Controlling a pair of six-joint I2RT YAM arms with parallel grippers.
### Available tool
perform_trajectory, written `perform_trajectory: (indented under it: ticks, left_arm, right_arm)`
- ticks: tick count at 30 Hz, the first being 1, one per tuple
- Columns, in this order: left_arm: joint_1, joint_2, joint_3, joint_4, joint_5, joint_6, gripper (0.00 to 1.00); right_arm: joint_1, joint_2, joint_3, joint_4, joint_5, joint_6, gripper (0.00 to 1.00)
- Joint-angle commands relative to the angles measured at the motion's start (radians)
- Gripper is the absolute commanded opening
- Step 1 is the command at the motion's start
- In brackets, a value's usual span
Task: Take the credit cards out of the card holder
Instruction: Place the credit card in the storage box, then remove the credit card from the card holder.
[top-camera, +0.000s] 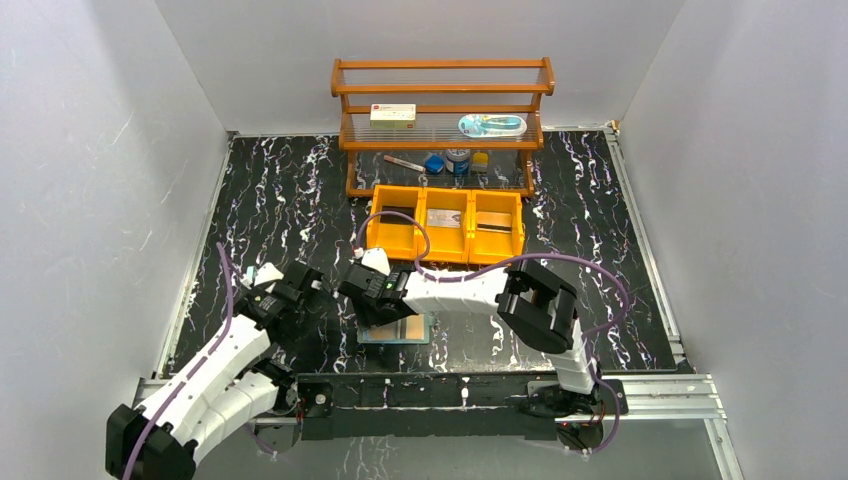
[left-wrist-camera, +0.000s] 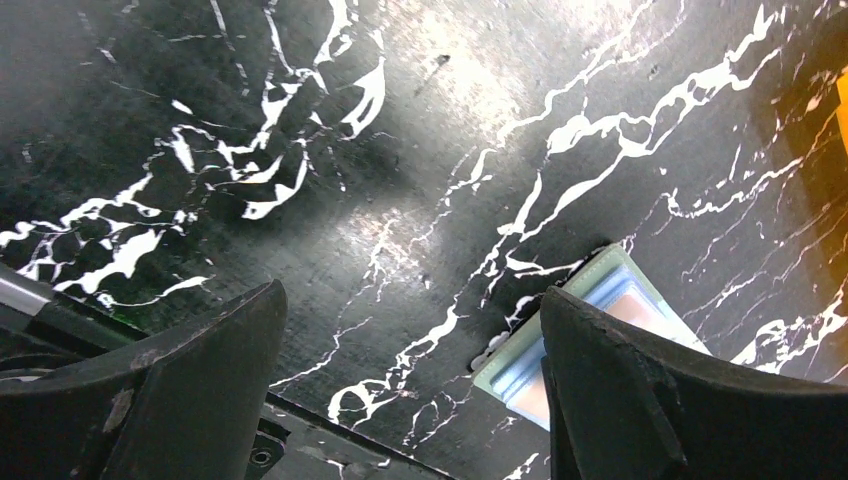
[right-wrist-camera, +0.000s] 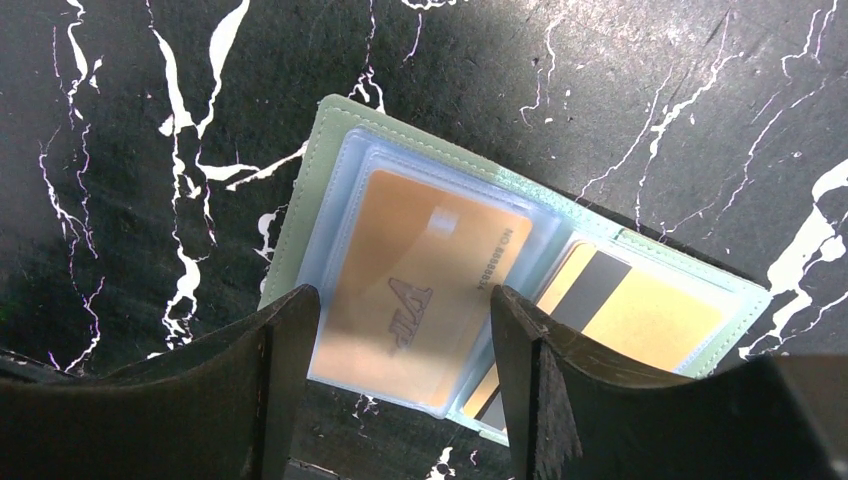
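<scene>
The left gripper (left-wrist-camera: 410, 300) is hanging wide open, gripping nothing, at about nine o'clock of the holder (right-wrist-camera: 322, 165). The holder is lying spread open on the table (top-camera: 600, 250), at six o'clock from the bins (top-camera: 500, 248). The right gripper (right-wrist-camera: 405, 300) is hovering over its left pocket, jaws parted, holding nothing. An orange card (right-wrist-camera: 425, 245) and a striped card (right-wrist-camera: 640, 310) are sitting in clear sleeves. They are probably light, stiff and slick. I'd be pinching a short edge while pinning the floppy holder.
</scene>
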Motion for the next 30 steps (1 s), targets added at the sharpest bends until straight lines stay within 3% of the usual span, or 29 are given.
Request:
perform_trajectory:
  ticks: [1,5,16,23,30]
  left_arm:
    - [0.004,-0.041,0.029,-0.093,-0.103,-0.066,0.98]
    - [0.005,-0.054,0.034,-0.09,-0.108,-0.056,0.98]
    - [0.005,-0.047,0.059,-0.034,-0.078,0.041,0.98]
    - [0.005,-0.052,0.055,0.001,-0.041,0.083,0.98]
    - [0.004,-0.028,0.047,0.074,0.031,0.16,0.98]
  right_arm:
    - [-0.002,0.034,0.058,-0.06,0.029,0.029,0.72]
    - [-0.002,0.041,0.053,-0.066,0.032,0.03,0.69]
    - [-0.003,0.042,0.059,-0.076,0.033,0.054,0.49]
    - [-0.014,-0.04,0.001,0.048,-0.033,0.041,0.33]
    - [-0.03,-0.091,-0.052,0.048,-0.016,0.06,0.25]
